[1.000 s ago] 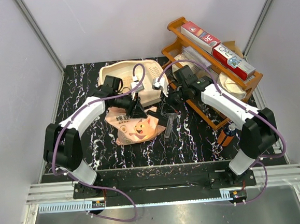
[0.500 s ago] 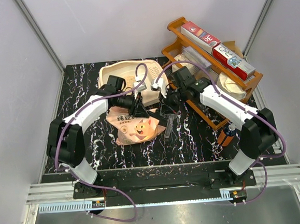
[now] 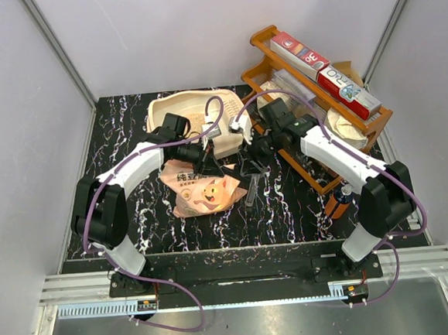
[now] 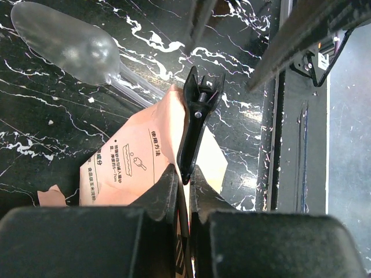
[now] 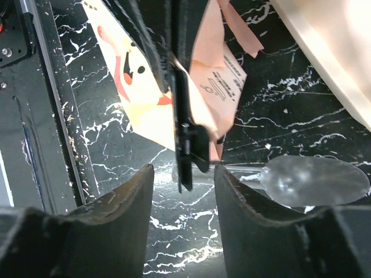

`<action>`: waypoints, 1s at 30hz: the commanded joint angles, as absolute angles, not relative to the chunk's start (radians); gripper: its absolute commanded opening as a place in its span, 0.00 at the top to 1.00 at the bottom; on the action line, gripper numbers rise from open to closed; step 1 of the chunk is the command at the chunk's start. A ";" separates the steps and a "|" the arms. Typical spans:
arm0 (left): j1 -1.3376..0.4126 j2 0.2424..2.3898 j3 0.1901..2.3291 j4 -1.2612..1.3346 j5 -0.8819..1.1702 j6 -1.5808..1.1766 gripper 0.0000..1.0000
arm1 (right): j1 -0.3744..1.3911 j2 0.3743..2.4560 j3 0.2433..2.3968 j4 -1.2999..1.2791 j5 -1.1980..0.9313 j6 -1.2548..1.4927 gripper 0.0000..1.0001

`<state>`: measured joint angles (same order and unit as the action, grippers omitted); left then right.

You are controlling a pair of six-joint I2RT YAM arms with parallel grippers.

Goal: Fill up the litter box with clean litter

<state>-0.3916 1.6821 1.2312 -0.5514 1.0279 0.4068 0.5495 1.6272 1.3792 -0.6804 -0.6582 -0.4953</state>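
- Top view: the litter box [image 3: 174,109] is lying just beyond both pincers. The bag [image 3: 203,194] is being gripped beneath the left pincer [image 3: 206,167], and the right pincer [image 3: 248,156] is being held close beside it. No litter is being shown; it is judged to be inside the bag.
- Left wrist view: the fingers are being pressed together on the bag's folded top edge. A black clip [image 4: 197,116] is sticking out just ahead, with a clear scoop [image 4: 69,40] farther ahead.
- Right wrist view: the jaws are being held apart with the clip between them, untouched.
- The bag is judged soft, crinkly and heavy with shifting grains, so it is best taken by its clipped top. The stiff clip is best pinched across its spine.
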 commanded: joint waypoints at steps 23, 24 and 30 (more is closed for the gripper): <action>-0.420 1.637 1.281 -0.545 1.042 0.476 1.00 | 0.503 1.747 1.430 -0.670 -0.920 -0.430 0.39; -0.420 1.637 1.281 -0.543 1.040 0.474 1.00 | 0.505 1.749 1.430 -0.661 -0.923 -0.425 0.40; -0.419 1.641 1.279 -0.543 1.034 0.466 1.00 | 0.517 1.756 1.436 -0.641 -0.931 -0.411 0.50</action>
